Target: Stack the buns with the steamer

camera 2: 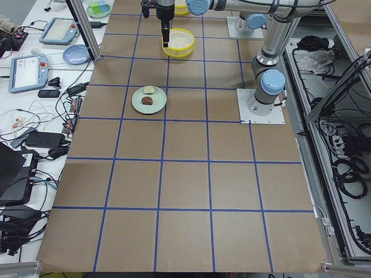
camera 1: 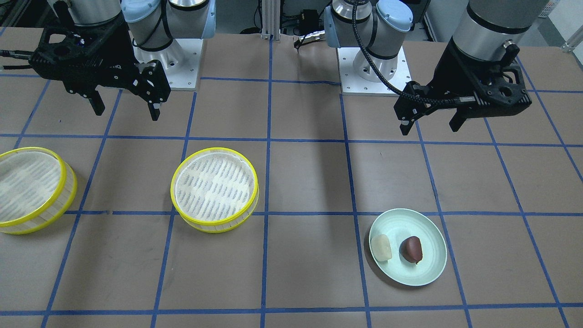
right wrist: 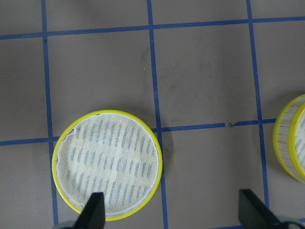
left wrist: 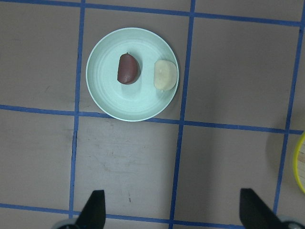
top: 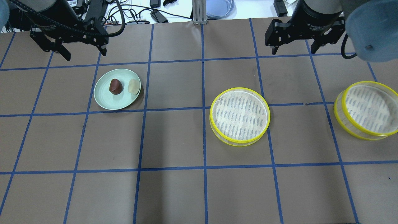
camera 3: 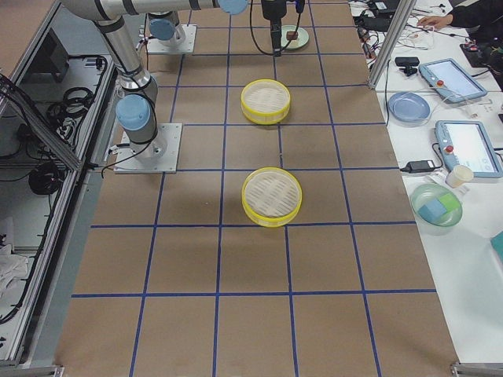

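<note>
The cream bun (camera 1: pixel 381 248) and the dark reddish-brown bun (camera 1: pixel 411 249) lie side by side on a pale green plate (camera 1: pixel 410 273). They also show in the left wrist view, cream (left wrist: pixel 165 75) and brown (left wrist: pixel 127 68). A yellow-rimmed steamer (camera 1: pixel 214 184) with a cloth liner stands mid-table, empty. A second steamer (camera 1: pixel 29 187) stands to the right of the first, its top ring level. My left gripper (camera 1: pixel 430 128) is open and empty, hovering high, back from the plate. My right gripper (camera 1: pixel 126 111) is open and empty, high, between the two steamers and back from them.
Brown table paper with a blue tape grid. Both arm bases (camera 1: pixel 373 68) stand at the robot side edge. Tablets, cables and bowls lie on the operators' bench (camera 3: pixel 440 141) beyond the table's far edge.
</note>
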Controlling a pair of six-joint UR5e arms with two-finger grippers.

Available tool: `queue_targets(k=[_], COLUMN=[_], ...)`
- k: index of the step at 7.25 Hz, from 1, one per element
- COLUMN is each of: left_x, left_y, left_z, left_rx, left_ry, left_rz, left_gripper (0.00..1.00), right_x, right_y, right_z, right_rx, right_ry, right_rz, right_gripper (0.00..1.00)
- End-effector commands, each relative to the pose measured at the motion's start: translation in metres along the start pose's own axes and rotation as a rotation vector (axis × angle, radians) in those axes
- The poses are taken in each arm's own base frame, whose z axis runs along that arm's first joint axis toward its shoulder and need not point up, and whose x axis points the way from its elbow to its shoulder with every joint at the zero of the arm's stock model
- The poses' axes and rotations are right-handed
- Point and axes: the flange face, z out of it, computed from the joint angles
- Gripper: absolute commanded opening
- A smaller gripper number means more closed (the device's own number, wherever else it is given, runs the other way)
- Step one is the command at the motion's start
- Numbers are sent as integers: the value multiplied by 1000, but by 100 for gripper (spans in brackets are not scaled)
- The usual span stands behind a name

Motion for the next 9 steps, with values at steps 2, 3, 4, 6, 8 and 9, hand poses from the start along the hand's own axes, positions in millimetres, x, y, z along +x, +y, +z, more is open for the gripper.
queue_targets(k=[2, 3, 4, 6, 8, 9], left_x=[-1, -1, -1, -1, -1, 0], left_y=[-3, -20, -41, -74, -101, -107], left_z=[20, 50, 92, 184, 263, 299], left_rx=[-36, -24, 8, -39, -56, -61], left_ry=[-5, -4, -4, -3, -6, -3], left_rz=[13, 11, 17, 5, -2, -13], left_gripper=[100, 100, 100, 100, 100, 100], right_x=[-3, 0, 10, 83, 182, 225], right_y=[1, 0, -3, -16, -31, -34], right_z=[1, 2, 6, 19, 61, 84], right_rx=[-13, -16, -27, -101, -178, -208], right_ry=[-32, -23, -10, 9, -11, -24], right_rz=[-5, -8, -30, -36, -142, -158], right_gripper=[100, 100, 100, 100, 100, 100])
